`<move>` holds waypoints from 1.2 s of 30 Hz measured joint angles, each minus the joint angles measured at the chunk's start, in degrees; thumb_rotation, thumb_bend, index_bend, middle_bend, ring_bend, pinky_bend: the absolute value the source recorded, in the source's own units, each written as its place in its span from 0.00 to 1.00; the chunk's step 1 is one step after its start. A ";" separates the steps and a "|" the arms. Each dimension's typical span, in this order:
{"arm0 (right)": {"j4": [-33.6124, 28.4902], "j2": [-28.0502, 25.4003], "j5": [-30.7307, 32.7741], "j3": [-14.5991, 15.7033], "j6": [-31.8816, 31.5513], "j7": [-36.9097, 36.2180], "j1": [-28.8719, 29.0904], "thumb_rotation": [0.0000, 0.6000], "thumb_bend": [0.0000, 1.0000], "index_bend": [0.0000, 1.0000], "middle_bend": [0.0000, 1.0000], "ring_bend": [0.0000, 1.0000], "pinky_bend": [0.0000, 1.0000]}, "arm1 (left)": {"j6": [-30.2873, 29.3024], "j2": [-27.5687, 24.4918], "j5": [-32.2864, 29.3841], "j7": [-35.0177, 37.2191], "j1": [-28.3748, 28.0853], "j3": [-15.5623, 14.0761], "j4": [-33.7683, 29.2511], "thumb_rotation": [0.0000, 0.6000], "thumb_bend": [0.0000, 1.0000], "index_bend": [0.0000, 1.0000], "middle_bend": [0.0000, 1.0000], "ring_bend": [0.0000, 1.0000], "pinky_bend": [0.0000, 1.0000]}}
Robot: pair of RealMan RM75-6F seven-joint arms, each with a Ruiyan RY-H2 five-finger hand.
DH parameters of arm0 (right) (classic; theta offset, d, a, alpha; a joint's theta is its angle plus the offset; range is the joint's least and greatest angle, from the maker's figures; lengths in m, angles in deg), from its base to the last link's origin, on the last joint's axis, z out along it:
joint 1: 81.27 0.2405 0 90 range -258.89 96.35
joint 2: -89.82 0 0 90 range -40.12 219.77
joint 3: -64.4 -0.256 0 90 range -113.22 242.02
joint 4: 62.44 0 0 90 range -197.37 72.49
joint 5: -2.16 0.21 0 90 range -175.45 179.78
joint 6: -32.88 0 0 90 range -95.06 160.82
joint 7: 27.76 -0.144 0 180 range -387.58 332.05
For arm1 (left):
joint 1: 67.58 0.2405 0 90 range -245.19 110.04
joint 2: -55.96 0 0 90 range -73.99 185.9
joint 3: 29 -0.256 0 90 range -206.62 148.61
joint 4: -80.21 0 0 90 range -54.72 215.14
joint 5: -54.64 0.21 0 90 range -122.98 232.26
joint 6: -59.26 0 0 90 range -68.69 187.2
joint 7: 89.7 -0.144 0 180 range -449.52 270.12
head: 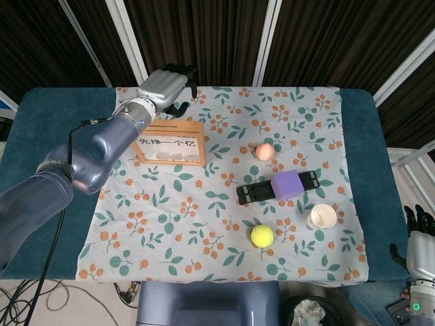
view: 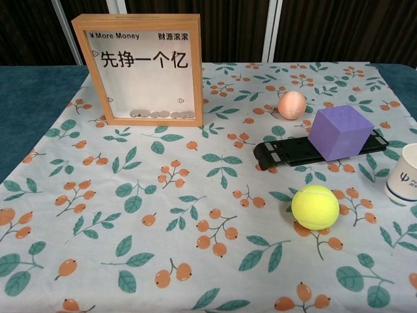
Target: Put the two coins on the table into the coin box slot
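We are seeing: cloth (view: 195, 215) white with orange berries and green leaves | coin box (view: 138, 68) tan wood frame | cube (view: 339, 132) purple | tennis ball (view: 315, 207) yellow | small ball (view: 292, 105) peach | cup (view: 404, 173) white

Open cloth on the near left, clutter on the right

The coin box (view: 146, 68) stands upright far left; peach ball (view: 292, 105), purple cube (view: 340, 132), black holder (view: 287, 152), tennis ball (view: 315, 207) and cup (view: 404, 174) crowd the right counter (view: 98, 235).

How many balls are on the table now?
2: a yellow tennis ball near the front, before the purple cube, and a peach ball behind the cube.
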 measured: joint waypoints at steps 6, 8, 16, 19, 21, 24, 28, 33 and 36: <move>0.03 -0.14 -0.46 0.22 0.37 -0.23 0.11 1.00 0.41 0.10 0.05 0.07 0.00 | -22.72 -3.44 0.27 -10.59 6.36 1.59 -15.28 1.00 0.50 0.34 0.02 0.00 0.00; 0.00 -0.07 -0.57 0.20 0.36 -0.48 0.11 1.00 0.41 0.10 0.05 0.07 0.00 | -28.52 -4.77 1.49 -13.42 9.21 1.83 -20.31 1.00 0.50 0.32 0.01 0.00 0.00; 0.63 -0.04 -2.83 0.75 0.53 -1.34 0.26 1.00 0.41 0.10 0.05 0.07 0.00 | -47.78 -8.25 11.35 -23.83 26.30 1.06 -32.53 1.00 0.50 0.28 0.00 0.00 0.00; 1.05 -0.09 -4.50 1.04 0.55 -2.34 0.33 1.00 0.41 0.10 0.05 0.07 0.00 | -51.30 -8.59 15.90 -24.90 32.93 0.57 -34.23 1.00 0.50 0.25 0.00 0.00 0.00; 1.59 -0.11 -6.39 1.32 0.46 -3.40 0.40 1.00 0.41 0.10 0.05 0.07 0.00 | -53.54 -8.47 19.06 -25.23 37.38 0.29 -34.51 1.00 0.50 0.24 0.00 0.00 0.00; 2.80 -0.09 -10.03 1.83 0.11 -5.62 0.50 1.00 0.41 0.10 0.05 0.07 0.00 | -56.23 -7.75 23.13 -25.54 43.51 -0.19 -34.18 1.00 0.50 0.22 0.00 0.00 0.00; 5.26 0.14 -15.62 2.59 -0.94 -8.81 0.66 1.00 0.41 0.10 0.05 0.07 0.00 | -59.17 -5.91 28.33 -25.67 51.23 -0.93 -32.55 1.00 0.50 0.21 0.00 0.00 0.00; 9.38 1.06 -22.05 3.57 -3.16 -11.40 0.86 1.00 0.41 0.10 0.05 0.05 0.00 | -61.81 -2.62 34.19 -26.34 60.11 -1.32 -28.37 1.00 0.48 0.17 0.00 0.00 0.00; 11.17 1.78 -24.33 3.92 -4.26 -12.24 0.99 1.00 0.41 0.10 0.05 0.03 0.00 | -62.93 -0.63 36.40 -26.08 64.47 -0.84 -25.34 1.00 0.46 0.16 0.00 0.00 0.00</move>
